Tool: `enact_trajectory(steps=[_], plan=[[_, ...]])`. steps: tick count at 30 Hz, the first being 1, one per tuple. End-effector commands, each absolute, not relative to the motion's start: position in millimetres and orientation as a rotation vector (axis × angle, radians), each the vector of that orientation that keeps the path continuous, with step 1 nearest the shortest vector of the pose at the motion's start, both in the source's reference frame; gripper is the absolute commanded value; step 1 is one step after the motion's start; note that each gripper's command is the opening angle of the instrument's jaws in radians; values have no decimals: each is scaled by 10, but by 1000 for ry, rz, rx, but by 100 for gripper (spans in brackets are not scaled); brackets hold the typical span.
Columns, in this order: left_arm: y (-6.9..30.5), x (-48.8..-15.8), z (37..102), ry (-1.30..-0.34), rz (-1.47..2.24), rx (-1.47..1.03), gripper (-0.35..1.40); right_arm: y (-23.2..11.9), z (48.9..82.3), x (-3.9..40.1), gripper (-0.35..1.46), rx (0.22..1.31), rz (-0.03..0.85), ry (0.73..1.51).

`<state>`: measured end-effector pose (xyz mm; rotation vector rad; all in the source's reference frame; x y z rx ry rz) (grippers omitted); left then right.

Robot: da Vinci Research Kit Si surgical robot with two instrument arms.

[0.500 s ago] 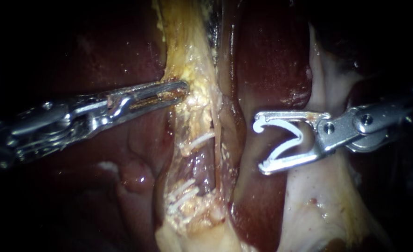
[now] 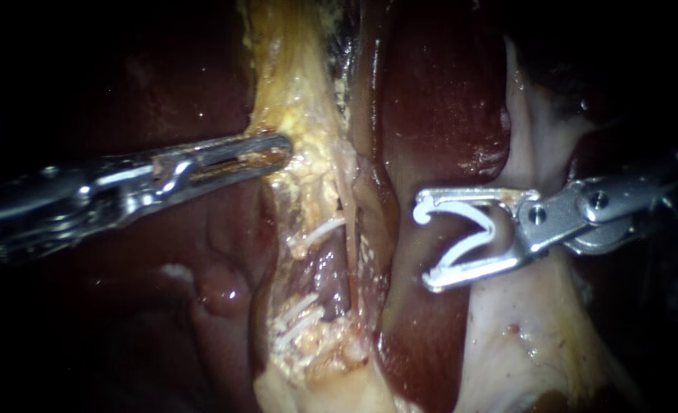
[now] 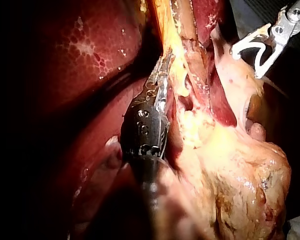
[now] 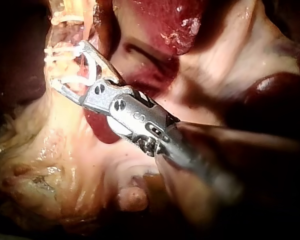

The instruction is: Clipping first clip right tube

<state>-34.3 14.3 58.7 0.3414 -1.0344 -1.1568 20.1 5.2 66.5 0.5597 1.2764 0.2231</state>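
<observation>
Steel-grey, the left instrument (image 2: 276, 151) has its jaws almost together, pinching the edge of the yellow fatty tissue (image 2: 297, 84) to the left of the right tube (image 2: 351, 229), a thin pale strand. Several placed clips (image 2: 320, 228) sit on tissue just beside that tube. The right instrument (image 2: 425, 241) stands apart on the tube's other side, its jaws spread wide around an open clip (image 2: 467, 248) that both touch, over dark red liver (image 2: 438, 92). From the left wrist, the narrow jaws lie along the yellow strip, with the right instrument ahead and well off to one side. From the right wrist, the wide jaws and their clip hang in front of the clipped tissue; whether they reach the tube I cannot tell.
</observation>
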Motion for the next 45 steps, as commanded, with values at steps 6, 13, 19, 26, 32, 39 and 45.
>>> enact_trajectory(steps=[6,13,19,26,32,39,45], plan=[[146,-325,554,-1061,-1180,329,-35,42,676,217,60,638,282,1248],[143,-326,532,-1074,-1192,325,-35,33,688,236,60,742,362,1197],[142,-324,521,-1084,-1197,323,-35,31,707,247,59,743,370,1167],[140,-323,510,-1091,-1197,317,-35,36,735,249,59,747,386,1149],[137,-323,501,-1095,-1202,314,-35,36,748,255,59,752,401,1143],[134,-324,497,-1097,-1200,318,-35,30,761,273,59,740,405,1125],[133,-324,494,-1096,-1196,314,-35,25,779,283,59,733,394,1105]])
